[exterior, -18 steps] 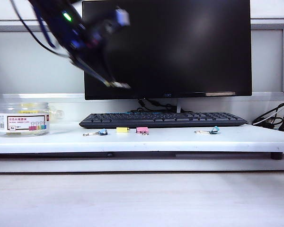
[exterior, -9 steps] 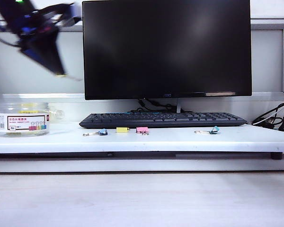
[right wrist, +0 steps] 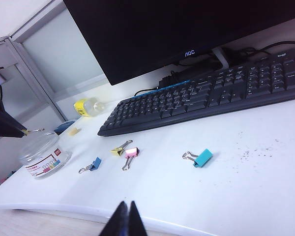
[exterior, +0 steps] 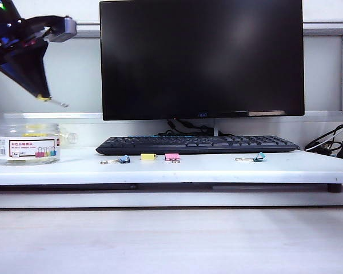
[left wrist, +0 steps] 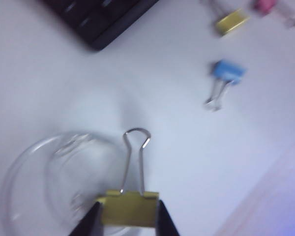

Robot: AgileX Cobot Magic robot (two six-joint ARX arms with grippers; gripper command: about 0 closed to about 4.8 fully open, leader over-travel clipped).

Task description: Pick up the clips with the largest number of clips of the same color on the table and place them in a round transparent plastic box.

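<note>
The left gripper (exterior: 42, 97) is now at about 10 o'clock of the exterior view, above the round transparent plastic box (exterior: 27, 144). One second ago it was blurred in front of the monitor's (exterior: 201, 57) upper left corner; since then it has moved to the left and become sharp. It is clamped on a yellow clip (left wrist: 130, 208), and the clip's wire handle (left wrist: 135, 157) sticks out from between the fingers (left wrist: 91, 223). In the left wrist view the clear rim of the box lies under the held clip.

On the worktop (exterior: 217, 168), in front of the keyboard (exterior: 197, 144), nothing has changed place: a blue clip (exterior: 123, 160), a second yellow clip (exterior: 148, 156), a pink clip (exterior: 172, 156) and a teal clip (exterior: 258, 157) lie in a row, the teal one well apart toward 3 o'clock.

The right gripper (right wrist: 124, 220) has its jaws pressed together with nothing between them, and it hangs above the worktop's near edge.
</note>
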